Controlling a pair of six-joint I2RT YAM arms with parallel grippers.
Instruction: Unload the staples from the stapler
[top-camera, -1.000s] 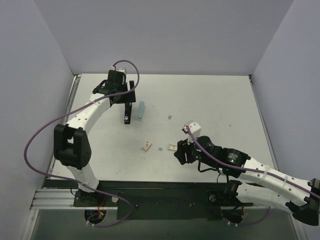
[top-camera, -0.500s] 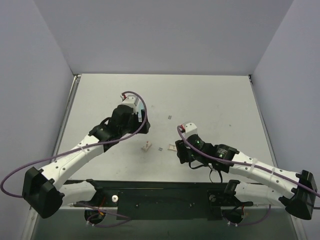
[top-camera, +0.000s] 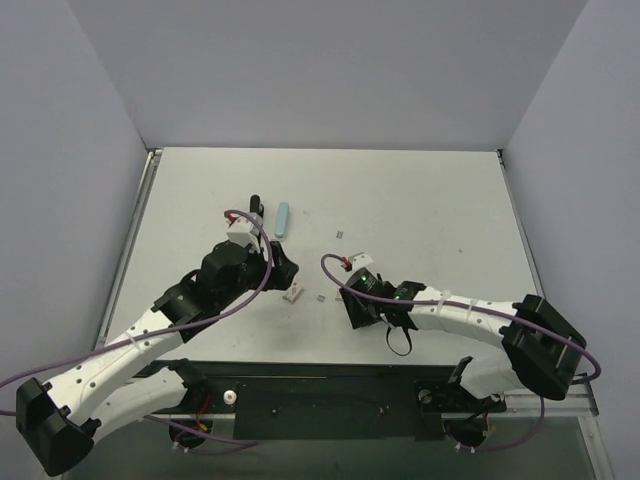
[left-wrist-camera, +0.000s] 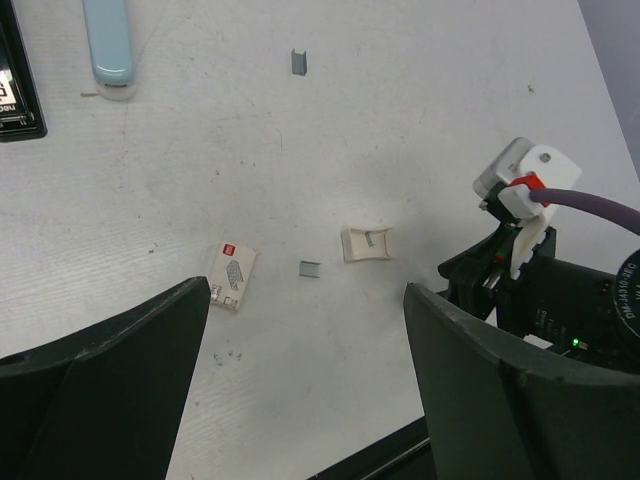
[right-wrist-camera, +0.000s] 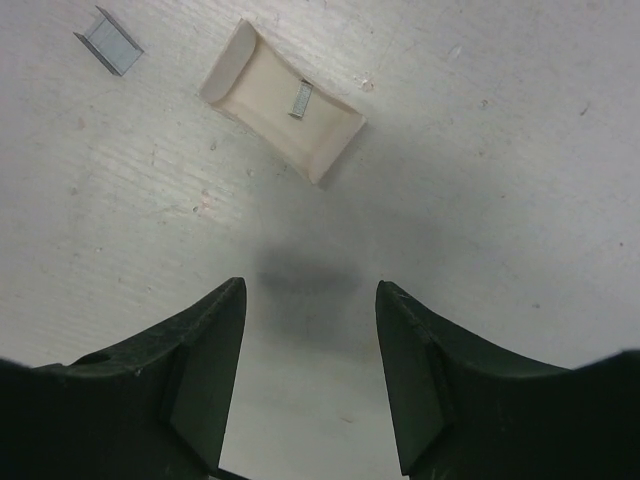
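Observation:
The black stapler (left-wrist-camera: 15, 80) lies at the top left edge of the left wrist view; from above only its far end (top-camera: 254, 204) shows behind the left arm. My left gripper (left-wrist-camera: 307, 300) hangs wide open over bare table, well short of the stapler, holding nothing. Small grey staple pieces lie loose: one far out (left-wrist-camera: 299, 62), one nearer (left-wrist-camera: 310, 269). My right gripper (right-wrist-camera: 311, 288) is open and empty, low over the table, just short of a cream plastic piece (right-wrist-camera: 283, 100) with one staple (right-wrist-camera: 303, 97) on it. Another staple piece (right-wrist-camera: 110, 42) lies to its left.
A light-blue bar (top-camera: 284, 220) lies right of the stapler. A small white box with a red label (left-wrist-camera: 232, 277) sits by my left fingertip (left-wrist-camera: 195, 295). The right arm's wrist (left-wrist-camera: 540, 280) is close on the left gripper's right side. The table's near edge (left-wrist-camera: 380, 462) runs just below.
The left arm has swung from the back of the table by the stapler down to the near middle, jaws open throughout. The right gripper has moved down close to the table by the cream piece.

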